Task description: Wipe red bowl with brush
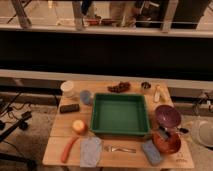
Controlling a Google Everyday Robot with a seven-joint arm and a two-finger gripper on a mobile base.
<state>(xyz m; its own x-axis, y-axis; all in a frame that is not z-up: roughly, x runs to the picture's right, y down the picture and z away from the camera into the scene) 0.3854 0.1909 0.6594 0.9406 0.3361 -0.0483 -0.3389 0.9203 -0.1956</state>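
The end effector (164, 133) shows as a dark shape well above the red bowl (168, 144), at the right front corner of the worktop (59, 131). It is partly open, and I cannot make out the brush. No wiping is going on right now; next come short strokes inside without tipping the bowl. A green tray (120, 116) fills the middle of the wooden worktop, and a railing (120, 31) stands behind.
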